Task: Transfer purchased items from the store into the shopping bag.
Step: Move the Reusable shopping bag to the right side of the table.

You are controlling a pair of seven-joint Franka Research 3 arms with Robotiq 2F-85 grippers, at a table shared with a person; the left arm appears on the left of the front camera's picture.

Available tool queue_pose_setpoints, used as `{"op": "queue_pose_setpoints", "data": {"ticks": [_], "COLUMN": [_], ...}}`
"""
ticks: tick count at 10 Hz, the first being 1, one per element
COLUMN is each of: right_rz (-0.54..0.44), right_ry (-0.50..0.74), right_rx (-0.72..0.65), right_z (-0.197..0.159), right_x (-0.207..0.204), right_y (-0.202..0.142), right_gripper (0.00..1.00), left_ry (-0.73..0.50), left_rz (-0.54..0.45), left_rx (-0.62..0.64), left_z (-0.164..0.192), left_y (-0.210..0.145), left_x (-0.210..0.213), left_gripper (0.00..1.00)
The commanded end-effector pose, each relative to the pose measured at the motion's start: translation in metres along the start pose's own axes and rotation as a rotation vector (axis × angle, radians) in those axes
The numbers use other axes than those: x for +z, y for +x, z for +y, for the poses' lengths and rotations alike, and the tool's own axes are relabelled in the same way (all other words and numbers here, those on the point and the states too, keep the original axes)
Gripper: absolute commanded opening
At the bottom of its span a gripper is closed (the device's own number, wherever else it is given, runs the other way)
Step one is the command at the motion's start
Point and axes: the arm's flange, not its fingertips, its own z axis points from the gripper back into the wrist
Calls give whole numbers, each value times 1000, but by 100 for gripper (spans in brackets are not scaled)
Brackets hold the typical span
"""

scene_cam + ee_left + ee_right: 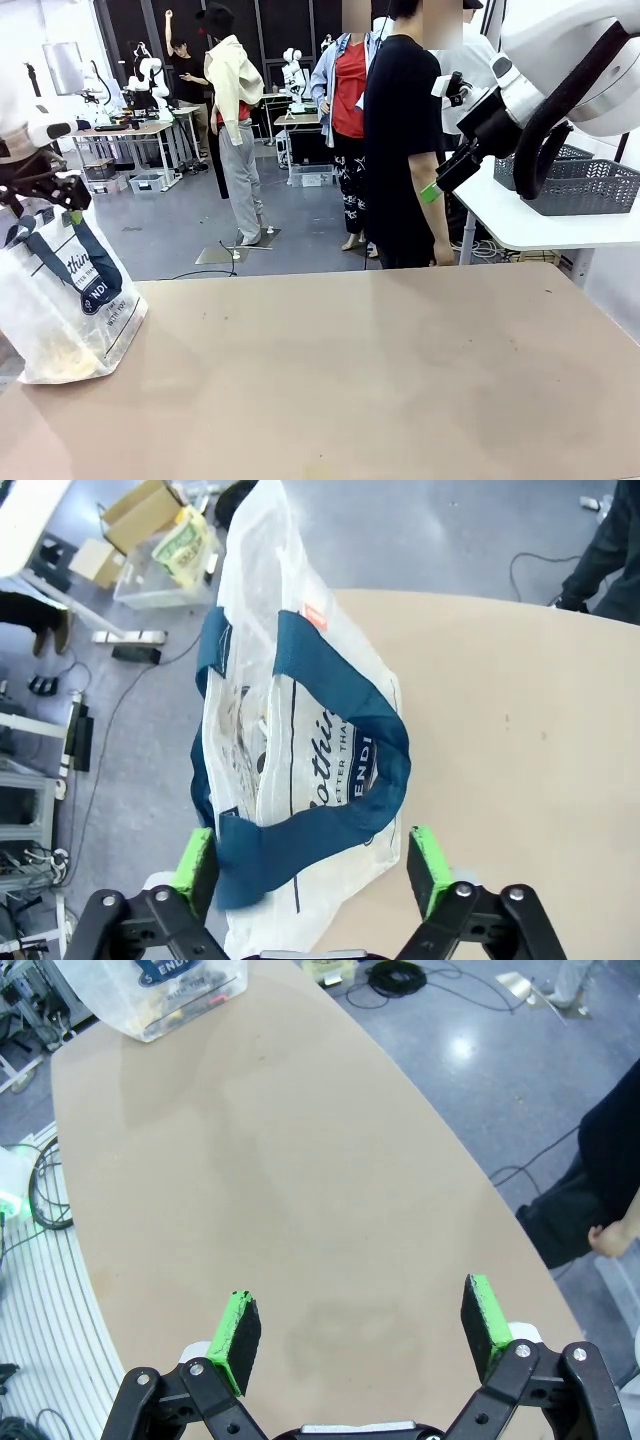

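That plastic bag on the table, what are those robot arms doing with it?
The shopping bag stands at the table's left edge, with yellowish packets showing through its bottom. The left gripper hangs just above it, jaws open on either side of a navy handle without pinching it. The right gripper is open and empty, held high over bare tabletop. A person stands at the far side, hands down.

White right arm [590, 70], upper right of frame, thick black cable looped beneath. Black right gripper [360, 1325], green pads, silver screws at finger joints. Left gripper [312, 865] same build.
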Motion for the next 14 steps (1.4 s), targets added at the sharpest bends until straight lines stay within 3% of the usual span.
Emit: {"op": "queue_pose_setpoints", "data": {"ticks": [1,3,6,8,9,11,14], "right_rz": [13,13,13,13,13,13,13], "right_ry": [-6,-6,-6,-6,-6,-6,-6], "right_rx": [11,11,11,11,11,11,11], "right_z": [0,0,0,0,0,0,0], "right_x": [0,0,0,0,0,0,0], "right_y": [0,0,0,0,0,0,0], "right_gripper": [100,100,100,100,100,100,100], "left_ry": [-31,-198,-447,-592,-664,-878,-919], "left_rz": [19,85,84,55,-34,-61,-110], "left_rx": [-44,-127,-339,-485,-570,-625,-728], "left_z": [-6,-17,-34,-47,-49,-48,-45], "left_y": [4,14,26,27,25,28,34], "left_x": [23,48,67,60,51,44,37], "left_gripper": [100,100,100,100,100,100,100]}}
